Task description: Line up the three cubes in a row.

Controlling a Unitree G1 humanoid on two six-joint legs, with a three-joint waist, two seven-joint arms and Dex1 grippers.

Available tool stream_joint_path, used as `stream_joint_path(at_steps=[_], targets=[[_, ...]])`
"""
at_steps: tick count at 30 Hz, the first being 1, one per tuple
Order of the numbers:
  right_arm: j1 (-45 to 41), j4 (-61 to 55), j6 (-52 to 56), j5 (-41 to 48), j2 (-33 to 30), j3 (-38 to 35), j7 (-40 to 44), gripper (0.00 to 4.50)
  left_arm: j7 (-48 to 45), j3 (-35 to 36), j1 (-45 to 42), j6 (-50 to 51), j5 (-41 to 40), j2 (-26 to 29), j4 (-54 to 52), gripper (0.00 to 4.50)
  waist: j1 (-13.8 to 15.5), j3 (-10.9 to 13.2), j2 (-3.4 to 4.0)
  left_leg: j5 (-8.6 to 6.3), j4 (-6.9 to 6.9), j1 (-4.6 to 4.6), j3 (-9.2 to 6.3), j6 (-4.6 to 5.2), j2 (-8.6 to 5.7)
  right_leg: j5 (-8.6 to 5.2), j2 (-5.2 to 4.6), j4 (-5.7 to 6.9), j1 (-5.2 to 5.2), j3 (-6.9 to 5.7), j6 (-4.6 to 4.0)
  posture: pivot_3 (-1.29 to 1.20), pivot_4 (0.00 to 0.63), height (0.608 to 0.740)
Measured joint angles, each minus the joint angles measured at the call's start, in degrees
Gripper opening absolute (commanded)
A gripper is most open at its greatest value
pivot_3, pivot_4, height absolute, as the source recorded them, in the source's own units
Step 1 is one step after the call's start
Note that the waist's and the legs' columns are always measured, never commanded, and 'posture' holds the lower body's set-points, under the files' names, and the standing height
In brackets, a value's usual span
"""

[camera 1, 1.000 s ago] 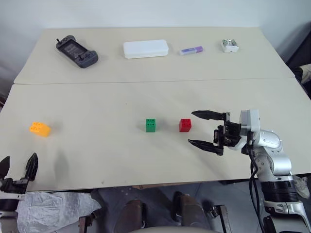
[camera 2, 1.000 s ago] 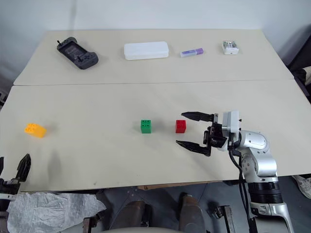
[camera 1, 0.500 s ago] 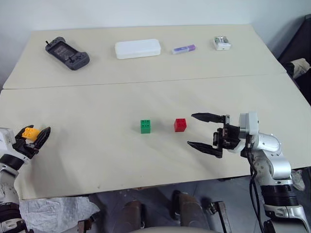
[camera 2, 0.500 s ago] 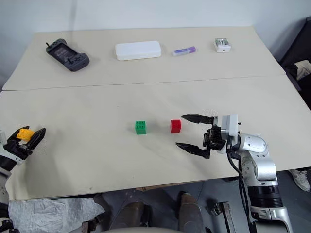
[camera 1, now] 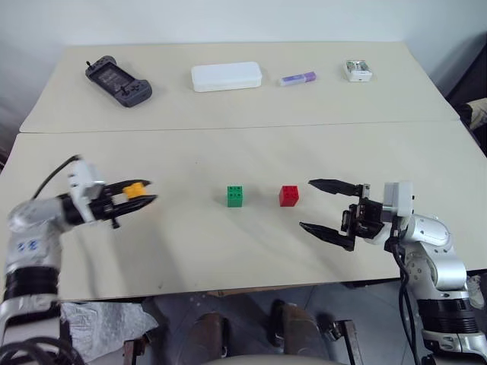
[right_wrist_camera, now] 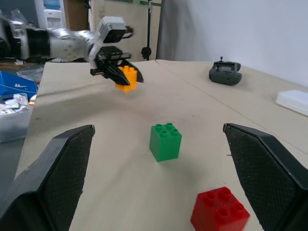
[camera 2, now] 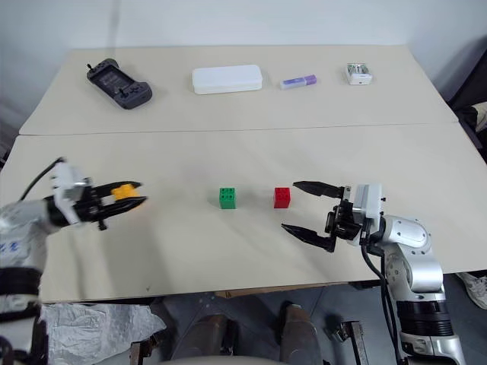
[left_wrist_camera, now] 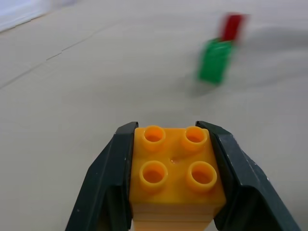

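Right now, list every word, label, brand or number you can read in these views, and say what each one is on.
No text can be read.
Game controller: screen dark, no legible marks.
White case: plain.
Purple-and-white tube: any print too small to read.
Small white box: markings too small to read.
Orange-yellow cube, green cube, red cube: studs blank.

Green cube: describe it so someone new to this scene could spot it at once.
On the near half of the beige table, two small studded blocks sit side by side in the middle. The green cube is the one on the robot's left of the red cube, toward the left gripper carrying the orange-yellow cube.
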Motion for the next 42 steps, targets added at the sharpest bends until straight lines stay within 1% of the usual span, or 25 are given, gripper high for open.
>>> stream_joint_path(at_steps=[3,6,11,14,16,18,19,22,25,27,30,32,34,35,36,37,38,40,42], targets=[[1.04,-1.05,0.38,0.04,-0.57,-0.31,-0.55,4.50,-5.18,-4.51,-3.29,-3.50,2.34,-2.27,5.38,1.54,-1.08,0.01,-0.01,0.00,-0.07,0.01,0.18,0.00,-0.06,-0.01,0.18,-0.07,-0.06,-0.14,-0.01,0.00,0.150,0.740],[2.48,-2.89,1.33,0.19,-1.20,-1.08,-1.76,4.50,-5.90,-7.61,-9.52,-8.87,5.79,-5.23,16.16,1.54,-0.82,0.02,-0.01,0.01,-0.01,-0.06,0.27,0.00,-0.02,-0.01,0.19,-0.08,-0.05,-0.26,-0.01,0.00,0.150,0.740],[4.12,-5.77,1.86,0.26,-1.23,-1.67,-3.46,4.50,-5.87,-8.39,-16.58,-14.89,8.74,-7.33,28.25,1.54,-0.63,0.02,-0.03,0.02,0.10,-0.05,0.27,0.03,-0.06,0.02,0.09,-0.02,-0.01,-0.21,0.05,0.00,0.150,0.740],[5.42,-7.20,2.42,0.27,-1.23,-1.97,-4.88,4.50,-5.87,-7.83,-18.52,-17.15,9.11,-8.27,32.81,1.54,-0.43,0.02,-0.03,0.03,0.10,-0.06,0.17,0.05,-0.05,0.03,0.04,-0.02,-0.01,-0.22,0.05,0.00,0.150,0.740],[5.85,-7.85,2.51,0.28,-1.23,-2.04,-5.41,4.50,-5.88,-7.80,-19.03,-18.27,9.34,-8.43,34.02,1.54,-0.37,0.02,-0.03,0.04,0.11,-0.06,0.13,0.08,-0.04,0.04,0.01,-0.02,0.00,-0.21,0.08,0.00,0.150,0.740],[6.44,-8.50,2.66,0.41,-1.23,-2.07,-5.77,4.50,-5.92,-7.76,-19.47,-18.44,9.42,-8.59,35.31,2.27,-0.33,0.02,-0.03,0.05,0.12,-0.05,0.12,0.09,-0.04,0.04,0.01,0.00,0.01,-0.20,0.08,0.00,0.150,0.740],[6.74,-8.91,2.78,0.52,-1.23,-2.09,-6.00,4.50,-5.92,-7.81,-19.63,-18.18,9.77,-8.60,35.76,2.50,-0.31,0.02,-0.03,0.05,0.12,-0.05,0.12,0.10,-0.04,0.04,0.01,0.01,0.01,-0.20,0.08,0.00,0.150,0.740],[7.25,-9.33,3.47,0.75,-1.23,-2.08,-6.32,4.50,-5.92,-7.80,-19.83,-17.61,10.12,-9.10,36.90,3.44,-0.31,0.02,-0.03,0.05,0.13,-0.06,0.12,0.10,-0.03,0.04,0.01,0.01,0.00,-0.20,0.09,0.00,0.150,0.740],[7.23,-9.38,3.77,0.77,-1.24,-2.08,-6.50,4.50,-5.91,-7.39,-20.13,-17.61,10.13,-9.15,37.32,4.27,-0.35,0.02,-0.03,0.06,0.11,-0.06,0.10,0.11,-0.02,0.04,0.01,0.00,0.00,-0.20,0.08,0.00,0.150,0.740],[7.14,-9.38,3.82,0.80,-1.24,-2.08,-6.51,4.50,-5.91,-7.03,-20.08,-17.82,10.12,-8.53,37.25,4.27,-0.43,0.02,-0.03,0.06,0.10,-0.07,0.10,0.11,-0.01,0.04,0.02,-0.02,0.00,-0.20,0.08,0.00,0.150,0.740],[7.13,-9.38,3.81,0.84,-1.25,-2.09,-6.43,4.50,-5.91,-5.37,-18.61,-17.83,9.62,-5.80,35.55,4.27,-0.68,0.02,-0.03,0.06,0.07,-0.06,0.09,0.11,0.09,0.04,0.01,-0.02,-0.02,-0.20,0.08,0.00,0.150,0.740],[7.05,-9.29,3.83,0.93,-1.29,-2.16,-6.07,4.50,-5.92,-3.66,-15.34,-16.32,7.78,-3.55,31.25,4.27,-0.93,0.02,-0.02,0.05,0.05,-0.04,0.12,0.11,0.18,0.04,0.02,-0.02,-0.03,-0.17,0.08,0.00,0.150,0.740],[6.96,-9.18,3.83,1.18,-1.37,-2.21,-5.62,4.50,-5.92,-2.67,-12.73,-14.95,6.57,-2.42,28.15,4.27,-0.95,0.02,-0.02,0.05,0.05,-0.04,0.11,0.11,0.21,0.04,0.02,-0.03,-0.03,-0.17,0.08,0.00,0.150,0.740],[6.90,-8.85,3.83,1.49,-1.80,-2.48,-4.85,4.50,-5.92,-1.59,-9.52,-12.70,5.12,-1.17,24.79,4.27,-0.89,0.03,-0.02,0.05,0.06,-0.04,0.08,0.11,0.22,0.04,0.01,-0.01,-0.03,-0.18,0.08,0.00,0.150,0.740],[6.26,-8.60,4.25,2.10,-1.93,-2.44,-4.65,4.50,-5.88,-0.85,-8.13,-11.40,4.54,-0.76,22.91,4.27,-0.45,0.03,-0.03,0.05,0.15,-0.11,-0.03,0.11,0.20,0.04,0.01,-0.01,-0.01,-0.23,0.08,0.00,0.150,0.740],[4.41,-7.49,4.84,3.90,-2.51,-2.94,-2.80,4.50,-5.76,1.74,-1.75,-8.50,2.36,1.67,16.21,4.27,-0.80,0.03,-0.02,0.04,0.13,-0.04,0.01,0.13,0.20,0.06,-0.06,0.00,-0.01,-0.10,0.07,0.00,0.150,0.740],[3.47,-4.59,4.94,4.82,-4.88,-3.70,0.49,4.50,-4.28,5.93,6.42,-5.24,-0.41,4.42,8.90,4.27,-1.40,0.04,-0.01,0.00,0.05,0.01,0.02,0.15,0.23,0.06,-0.04,-0.07,-0.02,-0.03,0.06,0.00,0.150,0.740],[2.56,-0.30,4.74,5.00,-6.92,-4.93,4.20,4.50,-1.55,10.34,13.37,-0.97,-3.21,5.80,1.99,4.27,-1.43,0.04,0.00,0.00,0.01,0.00,-0.06,0.14,0.23,0.04,-0.04,-0.12,-0.01,-0.07,0.04,0.00,0.150,0.740],[0.22,4.51,4.18,4.98,-7.30,-4.85,7.77,4.50,2.05,13.46,17.91,3.07,-5.97,5.53,-6.03,4.27,-0.77,0.06,0.01,-0.01,0.06,-0.02,-0.11,0.13,0.23,0.05,-0.11,-0.13,0.04,-0.09,0.03,0.00,0.150,0.740]])
